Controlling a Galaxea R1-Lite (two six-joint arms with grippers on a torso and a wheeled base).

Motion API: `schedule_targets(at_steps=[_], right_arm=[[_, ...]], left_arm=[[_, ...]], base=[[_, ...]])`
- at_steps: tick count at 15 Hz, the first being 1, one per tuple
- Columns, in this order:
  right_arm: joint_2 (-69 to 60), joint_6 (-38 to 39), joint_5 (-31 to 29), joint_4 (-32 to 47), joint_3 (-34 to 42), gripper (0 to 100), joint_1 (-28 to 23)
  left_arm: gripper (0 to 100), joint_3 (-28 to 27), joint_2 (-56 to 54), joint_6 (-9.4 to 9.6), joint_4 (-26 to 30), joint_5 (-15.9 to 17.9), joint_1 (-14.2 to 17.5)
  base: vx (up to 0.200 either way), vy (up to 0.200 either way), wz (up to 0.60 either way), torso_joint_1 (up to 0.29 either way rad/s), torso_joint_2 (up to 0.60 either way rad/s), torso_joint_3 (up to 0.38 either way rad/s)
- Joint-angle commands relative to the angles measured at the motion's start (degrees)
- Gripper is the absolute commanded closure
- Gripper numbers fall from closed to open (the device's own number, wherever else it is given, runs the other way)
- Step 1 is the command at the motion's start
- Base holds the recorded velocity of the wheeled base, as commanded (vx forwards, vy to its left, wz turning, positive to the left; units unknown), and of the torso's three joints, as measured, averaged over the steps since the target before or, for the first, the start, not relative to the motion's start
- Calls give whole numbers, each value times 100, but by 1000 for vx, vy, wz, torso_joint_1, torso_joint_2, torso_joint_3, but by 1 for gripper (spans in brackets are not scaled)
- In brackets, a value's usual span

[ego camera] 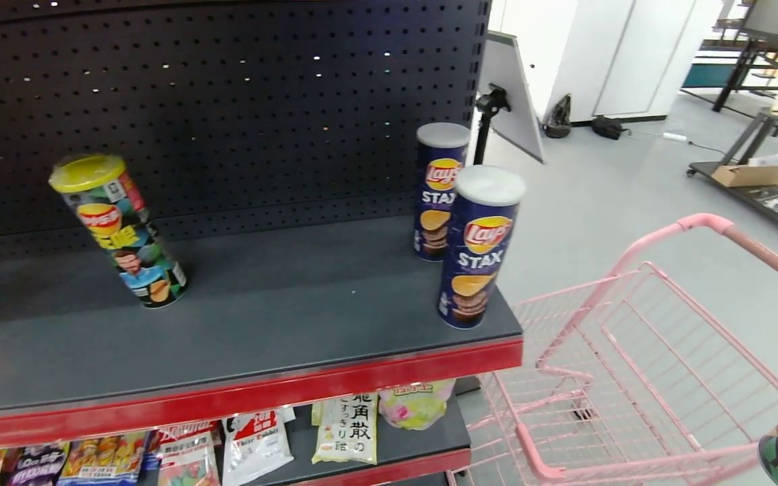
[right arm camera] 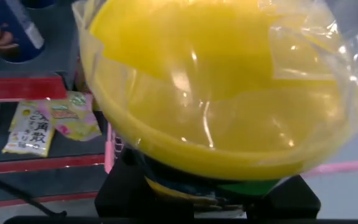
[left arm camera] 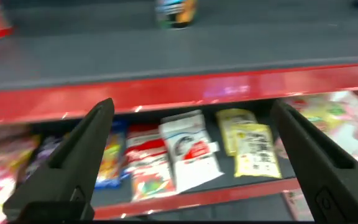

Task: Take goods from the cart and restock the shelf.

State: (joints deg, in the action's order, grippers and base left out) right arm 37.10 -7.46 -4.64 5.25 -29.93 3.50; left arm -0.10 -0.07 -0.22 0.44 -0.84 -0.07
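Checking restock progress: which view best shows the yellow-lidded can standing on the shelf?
The head view: the yellow-lidded can shows whole, lid to base, standing on the shelf. The left wrist view catches just its blurred base. The right wrist view's lid belongs to a second can.

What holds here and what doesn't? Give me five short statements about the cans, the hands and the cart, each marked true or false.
1. Two blue cans stand at the right end of the top shelf. True.
2. The yellow-lidded can on that shelf lies on its side. False: it stands on its base, towards the left end.
3. The right hand holds a second yellow-lidded can. True.
4. The left hand is shut on a snack bag. False: it is open and holds nothing, in front of the snack bags on the lower shelf.
5. The pink cart stands to the left of the shelf. False: it is to the right.
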Motion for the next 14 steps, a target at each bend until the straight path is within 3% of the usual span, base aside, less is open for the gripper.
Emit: schedule_targets(at_steps=[1, 3, 5, 11, 14], right_arm=[[-18, -1, 7, 2, 31, 100, 2], [-124, -1, 16, 2, 101, 100, 19], [-396, 17, 25, 2, 251, 100, 28], [-1240, -124, 78, 2, 804, 100, 46], [-1380, -71, 614, -112, 857, 100, 54]], left_arm=[[0, 1, 7, -4, 0, -4, -1], [0, 1, 7, -4, 0, -4, -1], [0, 1, 7, -4, 0, -4, -1], [0, 1, 7, -4, 0, -4, -1], [0, 1, 7, -4, 0, -4, -1]], base=[[0, 0, 600, 12, 7, 7], [0, 0, 600, -2, -2, 0], [0, 0, 0, 0, 0, 0], [0, 200, 0, 3, 1, -1], [0, 200, 0, 2, 7, 2]])
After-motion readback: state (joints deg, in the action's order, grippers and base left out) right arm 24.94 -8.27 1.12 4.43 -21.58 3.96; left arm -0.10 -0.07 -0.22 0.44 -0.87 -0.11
